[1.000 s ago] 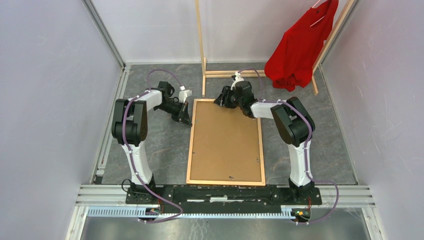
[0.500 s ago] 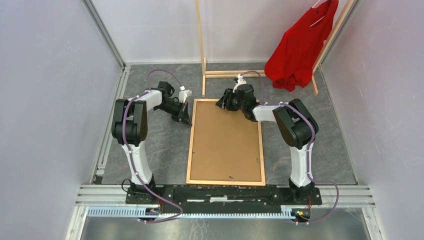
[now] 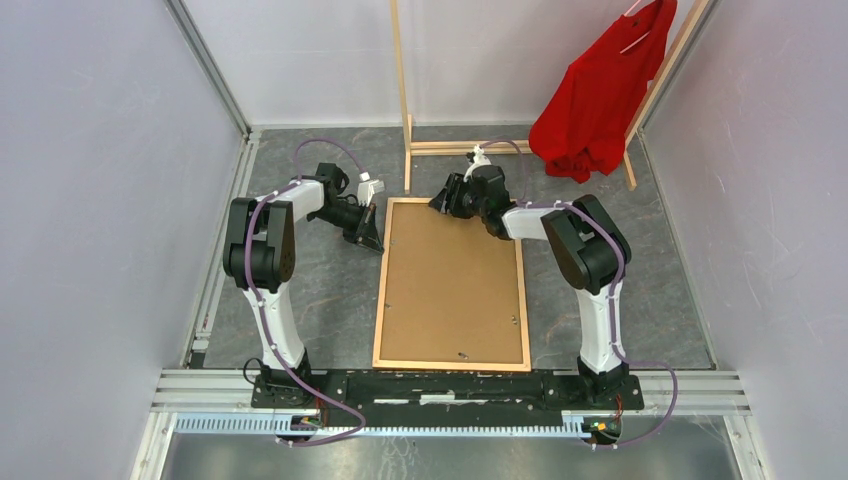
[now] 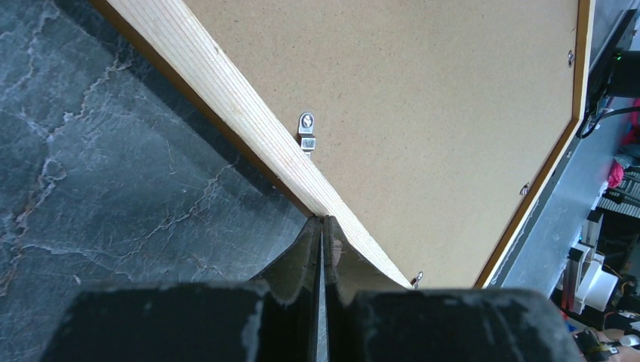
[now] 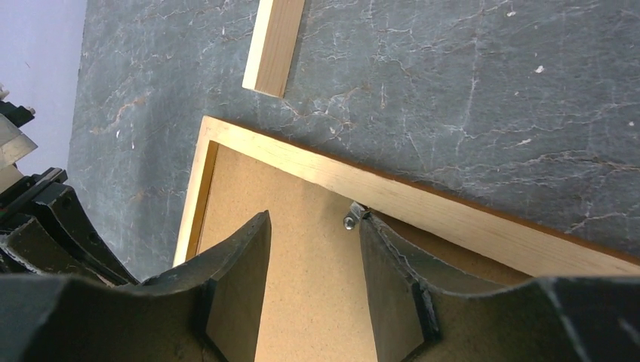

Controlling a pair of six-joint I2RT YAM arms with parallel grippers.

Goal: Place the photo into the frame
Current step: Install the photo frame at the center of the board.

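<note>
The frame (image 3: 381,290) lies flat on the grey floor with its back up, and the brown backing panel (image 3: 452,285) sits inside it. The photo is hidden. My left gripper (image 3: 371,238) is shut, and its tips (image 4: 323,222) touch the outer side of the frame's left strip (image 4: 226,98) near a metal clip (image 4: 306,130). My right gripper (image 3: 443,200) is open over the panel (image 5: 309,286) at the frame's far strip (image 5: 453,215). Its right fingertip (image 5: 370,226) touches a small metal clip (image 5: 352,217).
The pale wooden clothes rack (image 3: 404,120) stands just beyond the frame's far edge, and its foot (image 5: 275,45) lies close to the right gripper. A red shirt (image 3: 600,95) hangs at the back right. Walls close in both sides.
My right gripper has shifted slightly along the frame's far edge and back. The left arm and the frame have not moved.
</note>
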